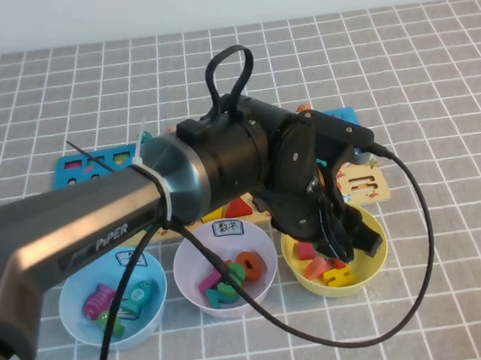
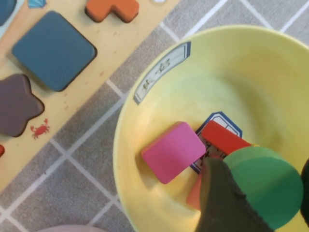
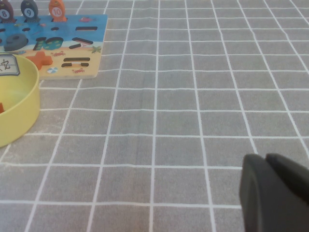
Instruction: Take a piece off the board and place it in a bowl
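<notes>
Nearest the camera in the high view stand three round plastic bowls in a row on the grey checked cloth (image 1: pixel 434 56): a pale blue bowl (image 1: pixel 75 322), a pale pink bowl (image 1: pixel 192 288) and the yellow bowl (image 1: pixel 374 265), each holding flat coloured pieces. The left arm, dark and glossy with a cable looped round it, reaches across them, and the left gripper (image 1: pixel 343 240) hangs over the yellow bowl.

In the left wrist view the bowl (image 2: pixel 145 159) is smooth, thin-walled and bears a small white label at its rim. Inside lie a pink rounded square (image 2: pixel 174 151) and red pieces (image 2: pixel 223 138). The disc (image 2: pixel 268 186) is flat, round, plain matt green; it sits just above the bowl's inside, pinched at its edge by a dark finger (image 2: pixel 222 203), the jaws closed only to the disc's width.

Behind lies the board (image 1: pixel 72 169), sandy-tan and blue, with shape pieces set in it.

The right gripper (image 3: pixel 273 193) shows only as a dark blunt edge over bare cloth, well apart from the bowl; its jaws are shut on nothing.
</notes>
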